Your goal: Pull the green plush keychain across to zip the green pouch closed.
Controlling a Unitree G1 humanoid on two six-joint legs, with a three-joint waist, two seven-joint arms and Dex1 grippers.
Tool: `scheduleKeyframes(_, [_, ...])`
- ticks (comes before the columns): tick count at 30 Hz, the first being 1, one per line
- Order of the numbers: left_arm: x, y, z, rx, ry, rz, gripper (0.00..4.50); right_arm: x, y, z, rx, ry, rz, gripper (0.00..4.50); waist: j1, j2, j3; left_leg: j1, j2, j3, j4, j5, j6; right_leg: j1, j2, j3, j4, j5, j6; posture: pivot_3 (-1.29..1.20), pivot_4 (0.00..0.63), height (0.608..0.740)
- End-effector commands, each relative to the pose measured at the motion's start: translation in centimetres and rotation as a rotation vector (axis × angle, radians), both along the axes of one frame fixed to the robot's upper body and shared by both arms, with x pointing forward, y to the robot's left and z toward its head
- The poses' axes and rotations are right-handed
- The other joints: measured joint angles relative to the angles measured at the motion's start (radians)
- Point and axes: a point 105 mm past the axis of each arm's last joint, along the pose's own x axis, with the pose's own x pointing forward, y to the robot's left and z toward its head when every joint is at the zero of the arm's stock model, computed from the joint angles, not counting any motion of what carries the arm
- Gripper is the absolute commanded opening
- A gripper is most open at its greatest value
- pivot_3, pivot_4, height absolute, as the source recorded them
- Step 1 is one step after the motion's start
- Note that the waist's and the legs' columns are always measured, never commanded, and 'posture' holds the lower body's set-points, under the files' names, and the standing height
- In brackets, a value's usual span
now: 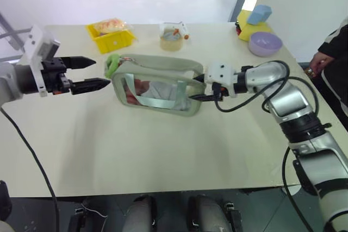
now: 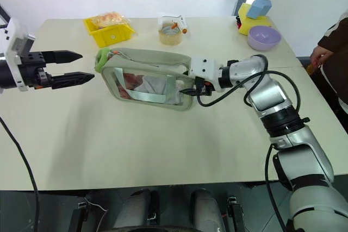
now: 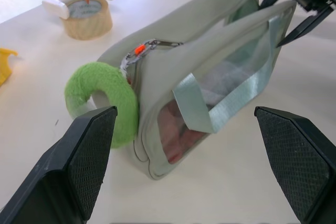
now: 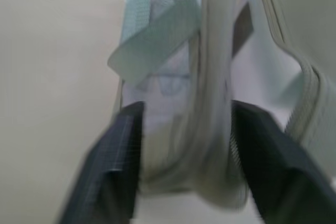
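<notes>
Pouch [image 1: 157, 85] stands upright mid tabletop [image 1: 163, 150], window side facing the robot, strap [image 1: 163, 101] draped across the window, something pinkish and white inside. Keychain [image 1: 112, 64] hangs at the pouch's left end, off the zipper pull [image 3: 137, 51], which sits at that same left end; the plush loop is clear of the tabletop in the left wrist view. Left hand [image 1: 89, 73] hovers just left of the pouch, fingers spread wide and roughly level, one finger [image 3: 79, 161] right beside the keychain, not gripping it. Right hand [image 1: 205, 88] is at the pouch's right end, fingers [image 4: 113, 166] straddling that end's edge; they look pressed onto the fabric, but the right wrist view is blurred, so pinch vs. loose contact is hard to call. Behind the pouch: yellow bin [image 1: 111, 37] with a packet in it, tape roll [image 1: 171, 42] with a small white tool on top. Far right: purple bowl [image 1: 265, 43], yellow block [image 1: 247, 25] with a blue block [image 1: 259, 13] on it. Person's hand [image 1: 317, 61] at the right edge, off the tabletop.
</notes>
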Motion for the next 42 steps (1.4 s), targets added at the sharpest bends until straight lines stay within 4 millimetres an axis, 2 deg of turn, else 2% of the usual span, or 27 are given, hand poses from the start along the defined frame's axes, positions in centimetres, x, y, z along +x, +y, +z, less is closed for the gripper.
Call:
scheduleKeyframes(1, [-0.4,0.8,1.6,0.014,-0.06,0.024,4.5,-1.7,0.0,4.3,0.019,-0.081,0.026,2.55,-0.001,0.0,0.0,0.0,0.0,0.0,0.0,0.0,0.0,0.0,0.0,0.0,0.0,0.0,0.0,0.0,0.15,0.739])
scheduleKeyframes(4, [-0.6,1.1,1.7,0.019,-0.061,0.034,4.5,-2.6,1.2,6.5,0.08,-0.069,0.038,2.55,-0.007,0.0,0.0,0.001,0.0,0.0,0.0,0.0,0.0,0.0,0.001,0.0,0.0,0.0,0.0,0.0,0.15,0.739])
scheduleKeyframes(7, [-0.6,0.9,1.7,0.017,-0.06,0.033,4.5,-2.5,4.5,8.3,0.219,-0.043,0.04,2.55,-0.013,0.0,0.0,0.002,0.001,0.001,0.0,0.0,0.0,0.0,0.002,0.0,0.0,0.0,0.0,0.0,0.15,0.739])
scheduleKeyframes(10, [-0.5,0.7,1.6,0.015,-0.061,0.031,4.5,-2.2,7.0,7.2,0.206,-0.038,0.051,2.55,-0.009,0.0,0.0,0.002,0.001,0.001,0.0,0.0,0.0,-0.001,0.003,0.0,0.001,0.0,0.0,0.0,0.15,0.739])
scheduleKeyframes(13, [-0.7,0.5,1.5,0.025,-0.06,0.026,4.5,-1.8,8.0,5.4,0.15,-0.03,0.058,2.55,0.003,0.0,0.0,0.0,0.0,0.0,0.0,0.0,0.0,-0.001,0.0,0.0,0.001,0.0,0.0,0.0,0.15,0.739])
scheduleKeyframes(18, [-0.9,0.9,1.7,0.035,-0.06,0.041,4.5,-1.8,9.0,4.1,0.113,0.009,0.06,2.55,0.003,-0.001,0.0,0.0,-0.002,0.0,0.001,0.0,0.0,0.001,-0.001,0.0,0.001,0.0,0.0,0.0,0.15,0.739])
scheduleKeyframes(22, [-1.1,0.7,1.8,0.034,-0.06,0.04,4.5,-1.0,9.0,3.1,0.07,-0.008,0.029,2.55,-0.005,-0.001,0.0,0.0,-0.002,-0.001,0.001,0.0,0.0,0.0,0.0,-0.001,0.001,0.0,0.0,0.0,0.15,0.739])
scheduleKeyframes(26, [-1.3,0.6,1.8,0.035,-0.058,0.041,4.5,-0.6,9.0,3.0,0.061,-0.023,0.025,2.55,-0.006,-0.001,0.0,0.0,-0.002,-0.001,0.001,0.0,0.0,0.0,0.0,-0.001,0.001,0.0,0.0,0.0,0.15,0.739])
scheduleKeyframes(29, [-1.3,0.7,1.9,0.035,-0.058,0.044,4.5,-0.4,8.9,3.1,0.068,-0.026,0.017,1.72,-0.006,-0.001,0.0,0.0,-0.001,-0.001,0.001,0.0,0.0,0.0,0.0,-0.001,0.001,0.0,0.0,0.0,0.15,0.739])
scheduleKeyframes(32, [-1.2,0.7,2.0,0.037,-0.059,0.045,4.5,-0.1,8.8,3.1,0.072,-0.034,0.005,0.27,-0.006,-0.001,0.0,0.0,-0.001,0.0,0.001,0.0,0.0,0.0,0.0,-0.001,0.001,0.0,0.0,0.0,0.15,0.739])
scheduleKeyframes(33, [-1.2,0.7,2.0,0.038,-0.06,0.045,4.5,-0.2,8.8,3.4,0.084,-0.038,0.009,0.06,-0.006,-0.001,0.0,0.0,-0.001,0.0,0.001,0.0,0.0,0.0,0.0,-0.001,0.001,0.0,0.0,0.0,0.15,0.739])
scheduleKeyframes(37, [-1.1,0.7,2.2,0.037,-0.066,0.045,4.5,-1.5,9.4,5.2,0.17,0.005,0.064,0.06,-0.006,-0.001,0.0,0.0,-0.001,0.0,0.001,0.0,0.0,0.0,0.0,-0.001,0.001,0.0,0.0,0.0,0.15,0.739])
scheduleKeyframes(40, [-1.0,0.7,2.3,0.036,-0.069,0.045,4.5,-1.6,9.6,5.9,0.217,0.012,0.059,0.89,-0.006,-0.001,0.0,0.0,-0.001,0.0,0.001,0.0,0.0,0.0,0.0,-0.001,0.001,0.0,0.0,0.0,0.15,0.739])
scheduleKeyframes(42, [-0.9,0.6,2.3,0.037,-0.071,0.043,4.5,-1.6,9.8,6.3,0.252,0.009,0.048,1.95,-0.006,-0.001,0.0,0.0,-0.001,0.0,0.001,0.0,0.0,0.0,0.001,-0.001,0.001,0.0,0.0,0.0,0.15,0.739])
